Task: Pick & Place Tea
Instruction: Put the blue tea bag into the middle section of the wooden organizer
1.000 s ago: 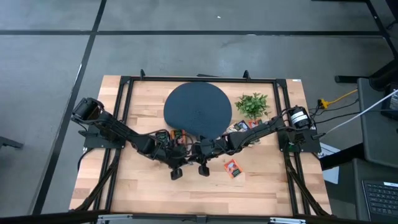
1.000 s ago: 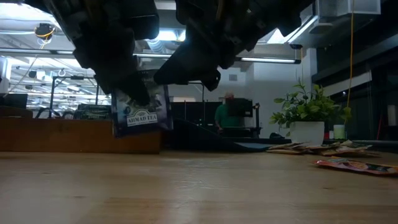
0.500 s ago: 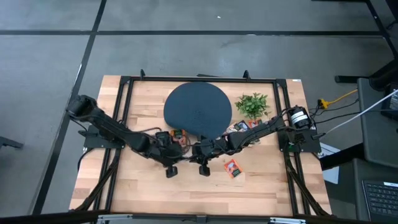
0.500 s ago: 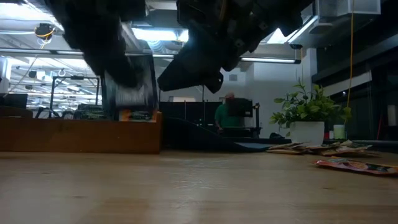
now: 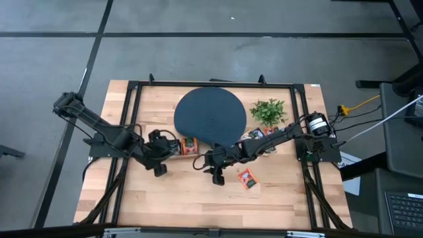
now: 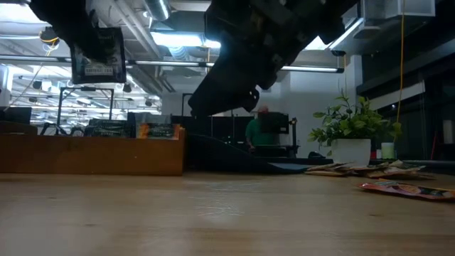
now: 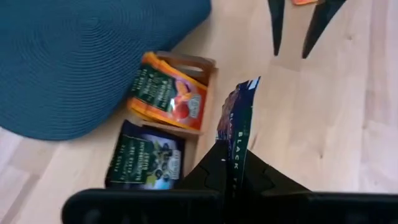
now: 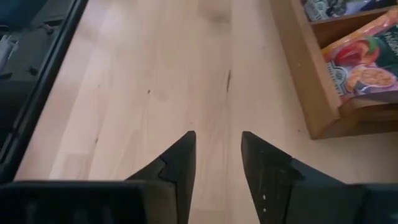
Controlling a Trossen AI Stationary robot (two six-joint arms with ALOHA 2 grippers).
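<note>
Dark jaws of the left gripper (image 7: 233,163) were clamped on a dark tea sachet (image 7: 239,127), which we had lifted clear of the counter (image 5: 198,198) and toward the wooden holder (image 7: 196,65) since the earlier frame. Our right gripper (image 8: 217,158) had parted its jaws, empty, above the counter.
</note>
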